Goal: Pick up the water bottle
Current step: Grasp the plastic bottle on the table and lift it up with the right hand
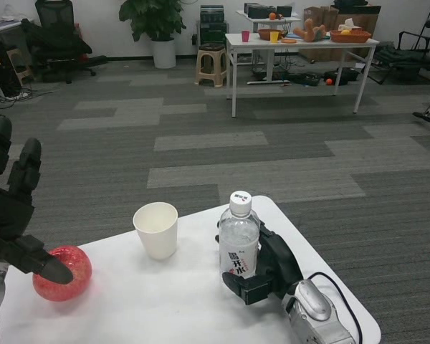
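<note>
One water bottle, one paper cup, one red ball — two hands.

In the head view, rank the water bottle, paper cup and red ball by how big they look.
1. water bottle, tallest
2. paper cup and red ball look alike in size; ball is partly hidden by the left robot hand, so unranked.

Clear capped water bottle upright on table.

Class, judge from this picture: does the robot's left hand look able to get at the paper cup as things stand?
Probably yes. The left hand is raised with fingers apart, holding nothing, one fingertip over the red ball. The paper cup stands upright to its right with bare table between.
</note>
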